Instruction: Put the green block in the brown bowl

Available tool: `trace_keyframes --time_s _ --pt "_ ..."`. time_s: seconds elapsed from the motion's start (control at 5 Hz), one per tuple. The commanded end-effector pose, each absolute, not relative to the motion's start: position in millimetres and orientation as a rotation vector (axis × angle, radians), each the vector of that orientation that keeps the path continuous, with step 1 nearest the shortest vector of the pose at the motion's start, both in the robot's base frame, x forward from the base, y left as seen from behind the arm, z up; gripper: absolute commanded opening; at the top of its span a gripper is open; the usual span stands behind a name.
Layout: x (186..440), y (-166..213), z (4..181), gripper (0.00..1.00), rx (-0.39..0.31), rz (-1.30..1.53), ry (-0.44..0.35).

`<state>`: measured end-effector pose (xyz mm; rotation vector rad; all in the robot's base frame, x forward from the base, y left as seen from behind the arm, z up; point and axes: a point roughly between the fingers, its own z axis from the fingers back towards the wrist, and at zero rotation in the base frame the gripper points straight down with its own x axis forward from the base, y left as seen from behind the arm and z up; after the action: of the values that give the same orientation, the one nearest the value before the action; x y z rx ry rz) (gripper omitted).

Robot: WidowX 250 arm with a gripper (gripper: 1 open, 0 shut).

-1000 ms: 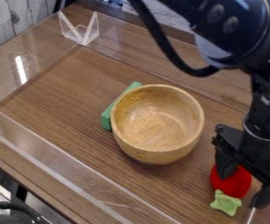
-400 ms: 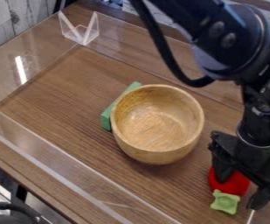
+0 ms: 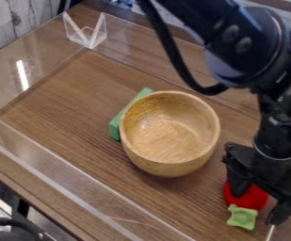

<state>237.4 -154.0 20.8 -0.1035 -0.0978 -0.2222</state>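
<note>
You have the brown bowl (image 3: 170,132) near the middle of the wooden table (image 3: 59,113), upright, its hollow facing up; wood grain is visible inside. Nothing lies in the part of the hollow you can see.

Green block (image 3: 116,118): on the table, outside the bowl, along the bowl's left edge as you view it. Part of it is covered by the rim, so its full outline cannot be read, nor whether the two touch.

Your gripper (image 3: 254,179), black, is at the lower right of the view, well apart from the green block, with the bowl between them. It is directed down at the red strawberry toy (image 3: 246,196), whose green leaves (image 3: 242,217) point toward the lower edge of the view. Gripper state: open, jaws spread wide. Dark parts of it overlap the toy in the view; contact between them cannot be told.

Your arm (image 3: 242,42) enters from the top right, with a black cable (image 3: 173,42) curving beside it. Near the upper left, you have a clear, pointed plastic piece (image 3: 85,31) on the table.
</note>
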Motion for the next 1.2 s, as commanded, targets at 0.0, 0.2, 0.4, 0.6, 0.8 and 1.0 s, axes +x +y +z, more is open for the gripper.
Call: trace_keyframes --time_s 0.0,0.2,0.4,0.6,0.8,1.0 --pt "219 -148 7.6 0.0 -0.082 -0.184 -0.034" --pt "213 -147 8.7 0.0 -0.067 -0.199 0.0" --pt "208 -148 9.9 0.0 -0.06 -0.216 0.034" --pt "198 -141 12.4 0.0 -0.053 -0.173 0.067" --pt "190 -135 16.5 1.0 -0.036 -0.14 0.097" --pt "185 -141 15.6 0.0 -0.012 -0.146 0.122"
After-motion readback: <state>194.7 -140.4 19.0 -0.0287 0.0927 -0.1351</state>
